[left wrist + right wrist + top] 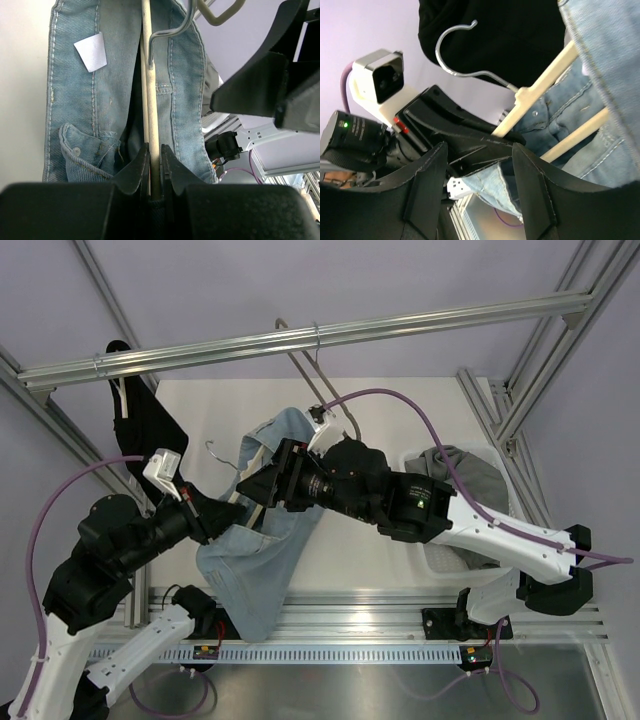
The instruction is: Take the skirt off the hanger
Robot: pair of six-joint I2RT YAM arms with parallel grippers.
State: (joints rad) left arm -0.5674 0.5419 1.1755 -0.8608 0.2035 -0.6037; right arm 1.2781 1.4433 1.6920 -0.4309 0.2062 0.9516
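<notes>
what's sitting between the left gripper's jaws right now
A pale hanger bar runs between the left gripper's jaws, which close on it, with a light blue denim skirt draped on either side. The left wrist view shows this.

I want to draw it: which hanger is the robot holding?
Look under the long metal rail, at the blue denim skirt between the two arms. The cream hanger runs through it, pinched in the left tool. It is paler than the darker hanger, which hooks on the rail instead.

Denim skirt (250, 570) on cream hanger (150, 100) (black garment (140, 430) at left).
</notes>
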